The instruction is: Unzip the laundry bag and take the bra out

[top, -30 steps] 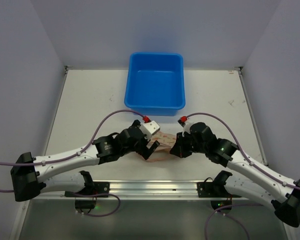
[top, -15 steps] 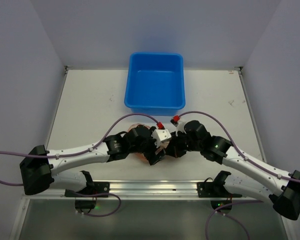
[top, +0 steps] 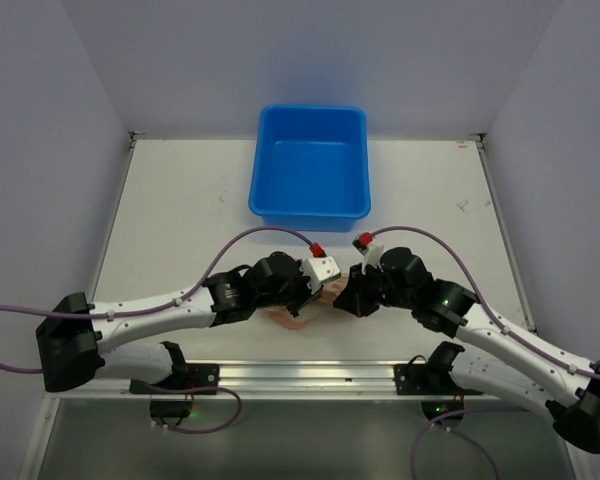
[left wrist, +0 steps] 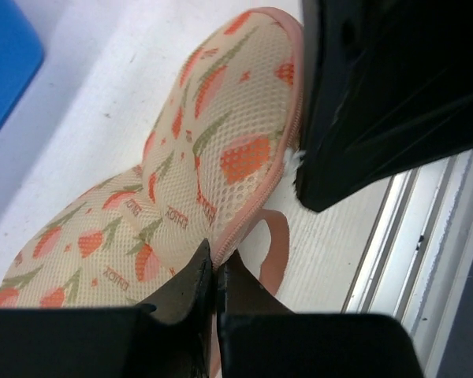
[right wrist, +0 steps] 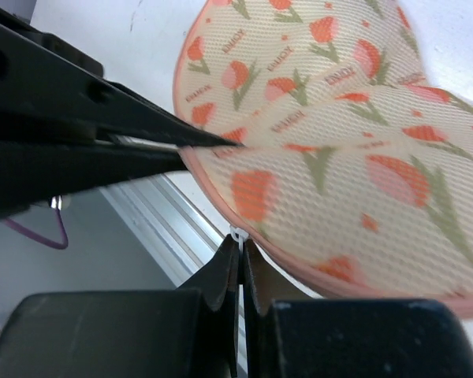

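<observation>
The laundry bag (left wrist: 221, 142), cream mesh with orange tulip print and pink zipper edging, is held up by both grippers near the table's front edge, mostly covered by both arms in the top view (top: 290, 314). My left gripper (left wrist: 215, 264) is shut on the bag's pink edging beside a pink loop (left wrist: 280, 244). My right gripper (right wrist: 240, 240) is shut on the small white zipper pull (right wrist: 237, 233) at the bag's rim (right wrist: 339, 134). The two grippers (top: 315, 295) (top: 346, 300) sit close together over the bag. The bra is hidden.
A blue tub (top: 310, 165) stands behind the bag at the table's middle back. An aluminium rail (top: 310, 375) runs along the near edge just in front of the bag. White walls enclose the left, right and back.
My left gripper, open a second ago, has swung right along the bag and shut on its pink edging. The right gripper has stayed shut on the pull, shifting only slightly.
</observation>
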Motion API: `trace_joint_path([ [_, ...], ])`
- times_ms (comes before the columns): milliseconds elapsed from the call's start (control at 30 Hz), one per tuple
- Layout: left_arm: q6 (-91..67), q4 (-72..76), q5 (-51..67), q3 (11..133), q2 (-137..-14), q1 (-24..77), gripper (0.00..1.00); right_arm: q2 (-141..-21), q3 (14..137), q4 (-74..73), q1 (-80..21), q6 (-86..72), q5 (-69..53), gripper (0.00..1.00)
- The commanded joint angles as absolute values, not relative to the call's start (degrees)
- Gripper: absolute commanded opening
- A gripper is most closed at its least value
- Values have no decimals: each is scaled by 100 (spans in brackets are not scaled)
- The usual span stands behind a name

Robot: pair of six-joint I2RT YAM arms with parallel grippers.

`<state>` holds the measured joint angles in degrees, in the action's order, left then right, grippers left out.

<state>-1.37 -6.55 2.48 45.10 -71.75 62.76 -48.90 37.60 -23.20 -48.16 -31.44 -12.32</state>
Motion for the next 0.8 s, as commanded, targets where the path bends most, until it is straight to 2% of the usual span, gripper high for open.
trace_joint_path([
  [0,-228,-685,-569,4290,-6716,6267,0,-4527,3542,-2583,-4650,-3331,-888,0],
  [200,-729,-1265,-1694,4218,-6521,6258,0,-3868,3322,-2812,-4105,-3402,-975,0],
  [233,-738,-1379,-1740,4262,-6521,6258,4,-3885,3348,-2804,-4113,-3332,-1036,0],
  [267,-730,-1389,-1740,4280,-6513,6258,16,-3920,3392,-2769,-4113,-3296,-1107,0],
  [333,-668,-1345,-1688,4324,-6469,6258,29,-4121,3436,-2620,-4122,-3165,-1360,0],
  [367,-651,-1345,-1644,4350,-6460,6258,47,-4209,3454,-2550,-4122,-3138,-1467,0],
  [433,-572,-1336,-1416,4429,-6399,6258,73,-4437,3507,-2391,-4174,-3085,-1686,0],
  [467,-536,-1319,-1311,4438,-6381,6258,89,-4517,3576,-2269,-4227,-3059,-1757,0],
  [500,-493,-1292,-1057,4447,-6337,6267,94,-4587,3629,-2233,-4288,-3006,-1758,0],
  [567,-378,-1169,-836,4447,-6241,6267,98,-4824,3822,-2206,-4464,-2953,-1758,0],
  [767,-106,-844,87,4588,-6354,6267,95,-5351,4130,-2022,-4851,-2909,-1775,0],
])
